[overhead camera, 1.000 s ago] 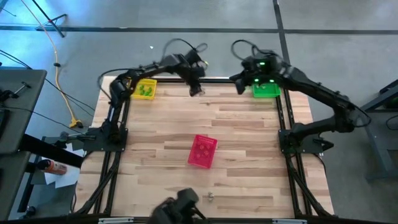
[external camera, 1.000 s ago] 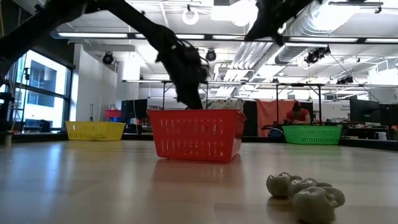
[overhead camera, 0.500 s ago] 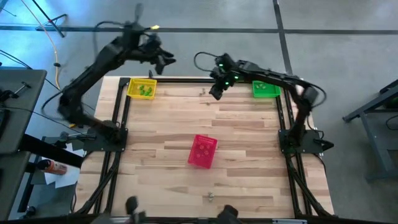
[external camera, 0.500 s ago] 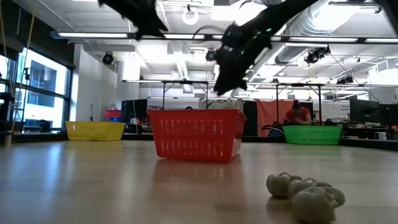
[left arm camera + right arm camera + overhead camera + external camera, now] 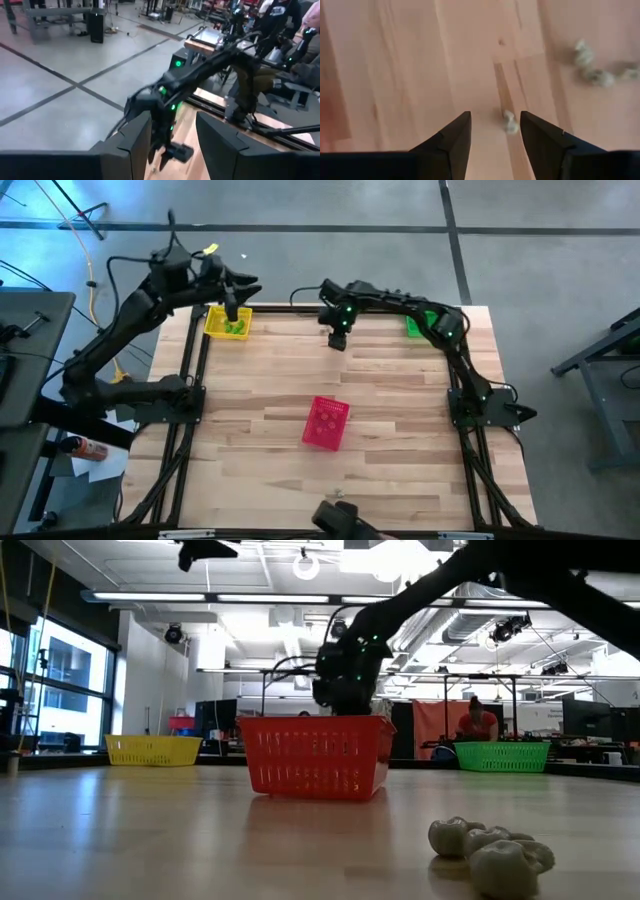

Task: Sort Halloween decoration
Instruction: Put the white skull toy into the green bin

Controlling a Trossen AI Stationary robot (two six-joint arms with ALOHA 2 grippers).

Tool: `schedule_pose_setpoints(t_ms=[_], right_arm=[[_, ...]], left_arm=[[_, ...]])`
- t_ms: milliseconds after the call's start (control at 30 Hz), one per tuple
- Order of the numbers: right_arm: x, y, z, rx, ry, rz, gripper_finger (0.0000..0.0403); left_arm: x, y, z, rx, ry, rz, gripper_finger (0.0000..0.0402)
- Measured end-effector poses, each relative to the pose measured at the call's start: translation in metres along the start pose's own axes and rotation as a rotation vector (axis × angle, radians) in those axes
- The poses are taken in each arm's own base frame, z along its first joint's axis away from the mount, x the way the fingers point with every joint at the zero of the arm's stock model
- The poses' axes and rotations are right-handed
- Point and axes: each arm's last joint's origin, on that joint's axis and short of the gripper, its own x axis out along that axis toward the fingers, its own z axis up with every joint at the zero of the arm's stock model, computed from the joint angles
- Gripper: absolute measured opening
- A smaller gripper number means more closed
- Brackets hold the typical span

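1. Your right end effector (image 5: pixel 337 340) hangs over the far middle of the counter (image 5: pixel 400 440), fingers (image 5: pixel 451 137) spread and empty. Its wrist view shows a small pale trinket (image 5: pixel 509 121) on the wood right between the tips. Descend off-centre and a finger may nudge it away instead of straddling it.

2. A pale cluster (image 5: pixel 592 70) lies a little off to one side in that same view. I cannot tell what it is; if you drift toward it you could pick the wrong piece.

3. Your left end effector (image 5: pixel 233 313) sits above the yellow basket (image 5: pixel 213 323), fingers (image 5: pixel 134 142) apart and holding nothing. Green trinkets (image 5: pixel 236 327) already lie inside. Lowering carelessly could hook the mesh and drag the basket.

4. The left wrist view looks straight at the right arm (image 5: pixel 200 70), so the two are near each other along the far edge. Crossing paths there risks a knock.

5. Pale trinkets (image 5: pixel 488 852) rest near the front edge, well apart from the red basket (image 5: pixel 326 423) and green basket (image 5: pixel 418 326). A long reach could sweep the red basket aside.
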Motion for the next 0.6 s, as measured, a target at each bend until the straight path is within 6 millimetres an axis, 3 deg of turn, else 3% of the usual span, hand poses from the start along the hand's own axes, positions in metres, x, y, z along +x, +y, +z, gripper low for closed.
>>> schedule_pose_setpoints(t_ms=[300,600], right_arm=[[0.028,0.005,0.0,-0.078,0.113,-0.155,0.0147],[0.033,0.006,0.001,-0.076,0.128,-0.193,0.0144]], left_arm=[[-0.002,-0.007,-0.002,0.001,0.0,-0.021,0.0147],[-0.001,-0.009,-0.003,0.005,0.002,-0.034,0.0147]])
